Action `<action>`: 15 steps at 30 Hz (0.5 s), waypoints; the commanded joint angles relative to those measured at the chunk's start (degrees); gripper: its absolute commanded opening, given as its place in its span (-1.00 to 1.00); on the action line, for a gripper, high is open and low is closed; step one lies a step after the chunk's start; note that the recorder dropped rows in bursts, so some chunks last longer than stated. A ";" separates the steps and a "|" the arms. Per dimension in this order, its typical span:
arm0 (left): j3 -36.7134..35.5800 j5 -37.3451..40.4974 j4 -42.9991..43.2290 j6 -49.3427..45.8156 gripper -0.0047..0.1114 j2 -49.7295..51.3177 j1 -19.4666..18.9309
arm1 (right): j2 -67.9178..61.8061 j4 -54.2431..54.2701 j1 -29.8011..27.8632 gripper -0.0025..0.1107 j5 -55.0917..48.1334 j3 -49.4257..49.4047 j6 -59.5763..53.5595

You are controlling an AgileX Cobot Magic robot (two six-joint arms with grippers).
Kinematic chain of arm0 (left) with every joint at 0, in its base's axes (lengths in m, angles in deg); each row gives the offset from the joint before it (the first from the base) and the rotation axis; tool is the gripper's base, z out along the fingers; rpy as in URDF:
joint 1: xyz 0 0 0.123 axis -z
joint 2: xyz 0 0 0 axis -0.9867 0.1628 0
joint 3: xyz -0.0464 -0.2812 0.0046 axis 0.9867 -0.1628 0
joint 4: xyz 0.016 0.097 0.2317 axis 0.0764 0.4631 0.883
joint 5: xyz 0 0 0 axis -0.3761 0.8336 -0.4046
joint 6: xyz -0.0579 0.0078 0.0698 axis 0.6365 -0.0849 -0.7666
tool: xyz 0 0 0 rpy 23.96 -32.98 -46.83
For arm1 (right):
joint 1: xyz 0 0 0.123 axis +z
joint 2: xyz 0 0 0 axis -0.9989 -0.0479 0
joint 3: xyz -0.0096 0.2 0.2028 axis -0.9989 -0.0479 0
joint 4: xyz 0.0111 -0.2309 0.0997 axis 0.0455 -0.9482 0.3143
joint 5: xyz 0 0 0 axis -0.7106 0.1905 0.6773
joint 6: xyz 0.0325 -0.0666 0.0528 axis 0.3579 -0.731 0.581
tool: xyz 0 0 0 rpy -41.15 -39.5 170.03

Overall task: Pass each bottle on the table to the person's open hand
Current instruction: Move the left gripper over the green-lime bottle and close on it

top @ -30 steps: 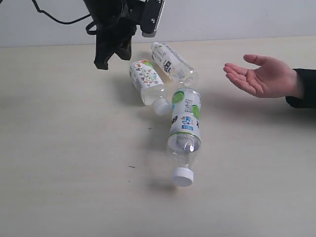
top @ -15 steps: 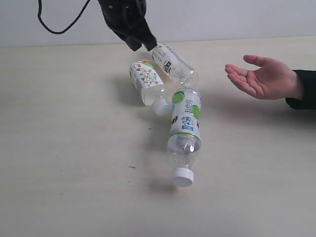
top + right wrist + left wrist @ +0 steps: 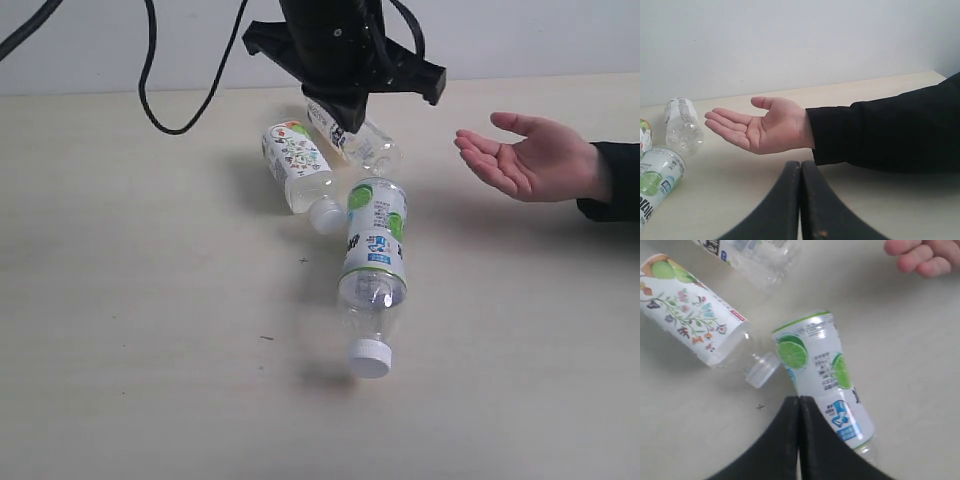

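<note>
Bottles lie on their sides beneath the left gripper (image 3: pixel 799 401), whose two black fingers are pressed flat together with nothing between them. In the left wrist view those tips hang over the green-and-white labelled bottle (image 3: pixel 822 370), close to its label edge; whether they touch it cannot be told. Just beside that bottle's base sits the cap end of the white doodle-labelled bottle (image 3: pixel 690 315). Beyond both lies the white text-labelled bottle (image 3: pixel 755 252), only partly in view.

The right gripper (image 3: pixel 800 165) is likewise closed and empty, its fingers meeting in a thin seam. It points toward the person's open hand (image 3: pixel 760 130), palm up just above the table (image 3: pixel 150 300), with a dark sleeve behind it.

In the exterior view the left arm (image 3: pixel 340 50) hangs over the text-labelled bottle and hides part of it. The green-and-white bottle's white cap (image 3: pixel 370 357) points toward the camera. The hand waits to the right, well apart from the bottles.
</note>
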State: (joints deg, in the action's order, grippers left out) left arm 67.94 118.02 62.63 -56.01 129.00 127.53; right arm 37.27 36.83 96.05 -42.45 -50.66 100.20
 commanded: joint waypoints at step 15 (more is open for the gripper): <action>0.49 0.06 0.79 20.07 0.54 6.32 7.32 | 0.32 -0.23 0.19 -0.96 0.48 -0.25 0.03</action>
State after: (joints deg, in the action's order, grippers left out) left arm 68.06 118.15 62.77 -37.39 133.80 134.72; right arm 37.27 36.83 96.05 -42.45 -50.66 100.20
